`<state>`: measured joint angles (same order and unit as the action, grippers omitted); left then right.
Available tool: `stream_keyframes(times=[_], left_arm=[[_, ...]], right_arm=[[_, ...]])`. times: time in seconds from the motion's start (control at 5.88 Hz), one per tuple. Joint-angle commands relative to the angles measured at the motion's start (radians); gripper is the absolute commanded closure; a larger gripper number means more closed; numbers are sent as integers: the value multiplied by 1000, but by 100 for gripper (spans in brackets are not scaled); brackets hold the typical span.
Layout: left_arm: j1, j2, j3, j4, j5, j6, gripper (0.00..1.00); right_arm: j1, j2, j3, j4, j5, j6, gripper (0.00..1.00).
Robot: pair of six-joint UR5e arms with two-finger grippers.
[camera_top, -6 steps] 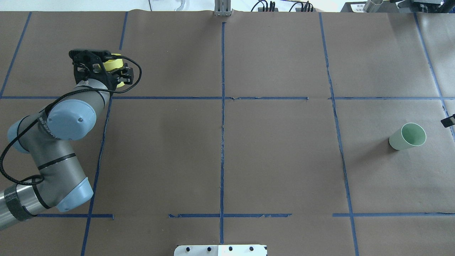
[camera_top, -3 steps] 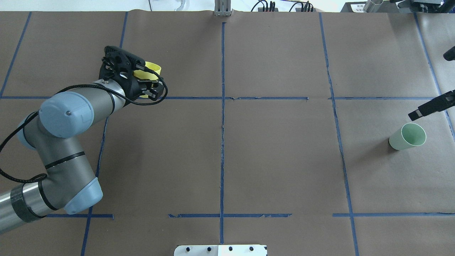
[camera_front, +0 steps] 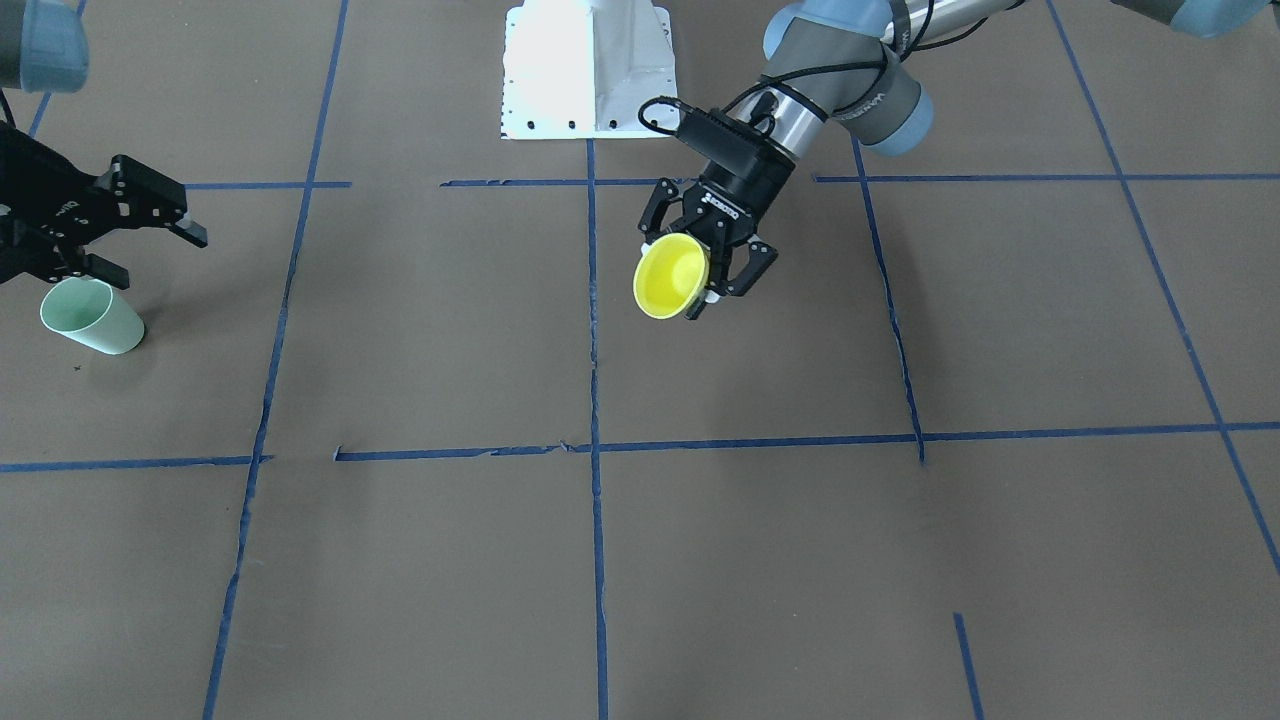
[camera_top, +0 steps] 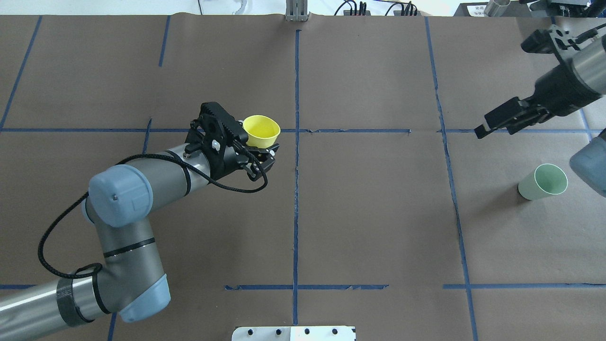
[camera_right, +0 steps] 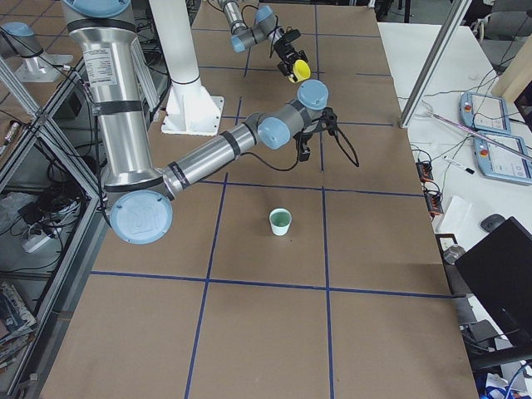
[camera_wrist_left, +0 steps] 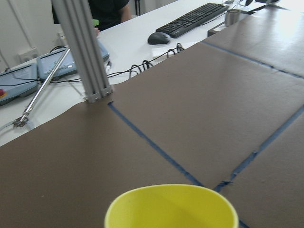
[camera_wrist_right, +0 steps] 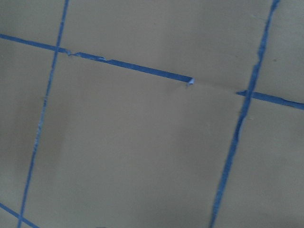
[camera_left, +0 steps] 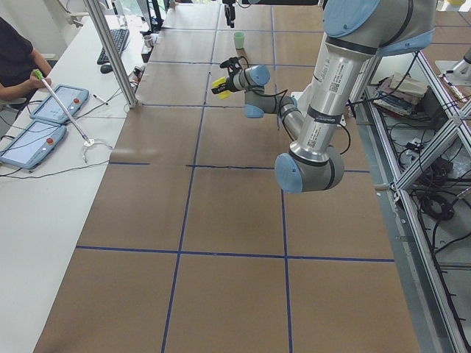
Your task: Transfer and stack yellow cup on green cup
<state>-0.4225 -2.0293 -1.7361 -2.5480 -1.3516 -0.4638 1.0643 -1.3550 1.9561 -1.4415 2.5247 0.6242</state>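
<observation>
The yellow cup (camera_top: 260, 130) is held in my left gripper (camera_top: 259, 148), which is shut on it. The cup is tilted, its mouth facing away from the robot, above the table just left of the centre tape line. It also shows in the front view (camera_front: 668, 278) and at the bottom of the left wrist view (camera_wrist_left: 171, 209). The green cup (camera_top: 543, 181) stands upright, mouth up, on the table at the right, also in the front view (camera_front: 92, 316). My right gripper (camera_front: 148, 252) is open and empty, hovering beside the green cup on its far side, apart from it (camera_top: 492, 124).
Blue tape lines divide the brown paper table (camera_top: 369, 213) into squares. The white robot base plate (camera_front: 585, 70) sits at the robot's edge. An aluminium post (camera_top: 296, 9) stands at the far edge, with a keyboard (camera_wrist_left: 199, 18) and control tablets on the desk beyond.
My left arm has carried the yellow cup from the far left toward the centre line. My right arm has come in from the right edge and now hovers beyond the green cup.
</observation>
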Motion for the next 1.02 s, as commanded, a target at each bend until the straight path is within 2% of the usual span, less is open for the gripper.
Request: stream_keyframes(times=[0.0, 0.17, 0.34, 0.85], left_arm=[[129, -50, 65, -166, 195, 2, 90], [157, -109, 172, -243, 283, 2, 90], [157, -129, 244, -350, 308, 4, 90], [159, -140, 248, -380, 325, 4, 87]], right_arm=[[-142, 185, 0, 0, -10, 304, 0], [-180, 236, 0, 0, -20, 395, 0], [-208, 263, -2, 0, -24, 431, 0], [-251, 310, -63, 0, -46, 491, 0]])
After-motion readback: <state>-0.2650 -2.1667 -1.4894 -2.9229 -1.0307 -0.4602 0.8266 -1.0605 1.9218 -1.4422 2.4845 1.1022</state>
